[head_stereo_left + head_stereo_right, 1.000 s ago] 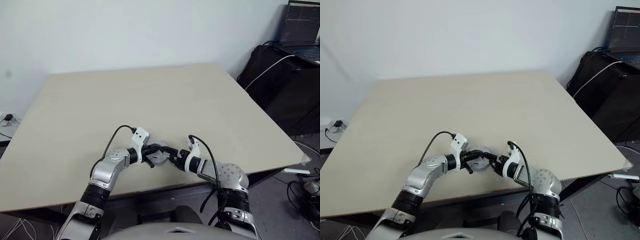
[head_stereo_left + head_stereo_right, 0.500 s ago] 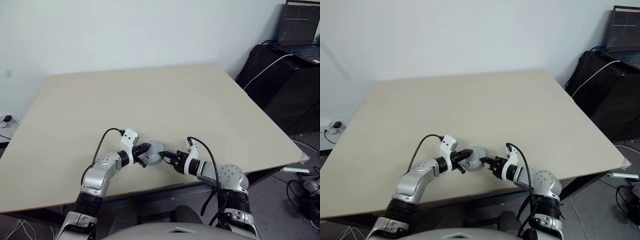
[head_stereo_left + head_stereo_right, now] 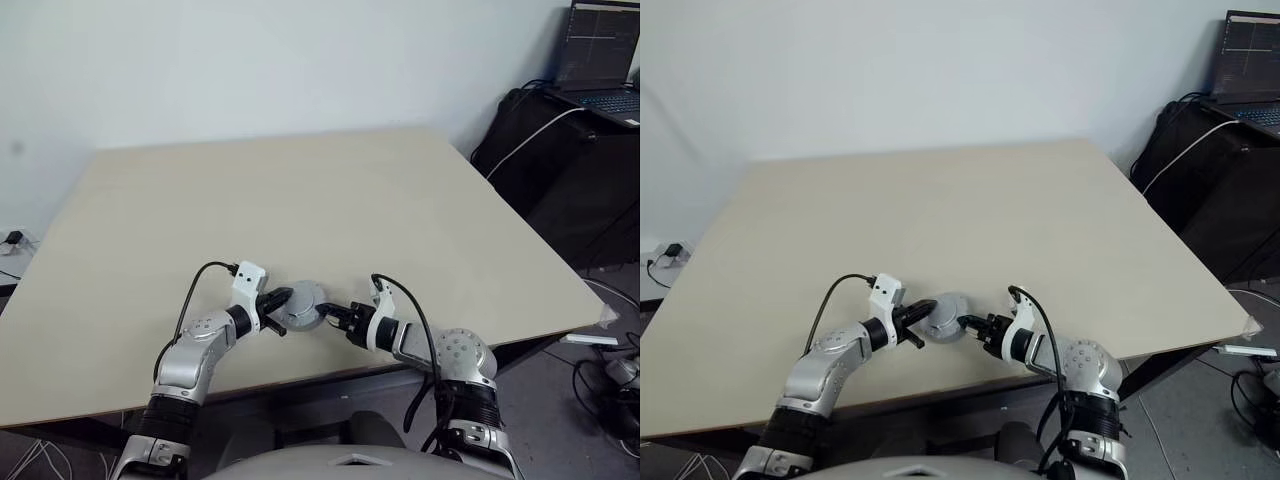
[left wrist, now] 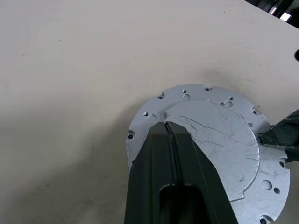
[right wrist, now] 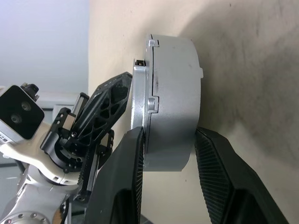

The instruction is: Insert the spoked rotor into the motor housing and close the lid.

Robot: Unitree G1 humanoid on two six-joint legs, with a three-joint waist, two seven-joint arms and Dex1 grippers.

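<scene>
My right gripper (image 5: 166, 154) has just closed in from wide: fingers (image 5: 122, 182) now sit either side of the round silver-grey metal motor housing (image 5: 173, 98), one on the flange side, one against the underside next the table. Reads as a clamp on the body, about a third open, stopped by the part itself.

Left gripper (image 4: 169, 140) is pinched fully shut, nothing between the fingers, tips resting flat on the smooth silver-grey metal lid (image 4: 210, 140) w/ its raised middle and ring of small holes. That arm has slid out to my left vs a sec ago, so it now presses the lid from the left edge rather than over the centre.

The stack sits on the pale beige table (image 3: 300, 190), near the front edge, between both hands (image 3: 305, 303). Lid is on top of the housing, flange to flange as far as I can see from the right wrist view. Spoked rotor can't be seen; prob already inside, but can't confirm.

What it means: insertion looks done, I'm at the closing step. Right hand steadies the housing, left pushes down on the lid. Can't tell if lid is fully seated or holes are lined up. Risk: the stack skids on the smooth table if I push off-centre.
</scene>
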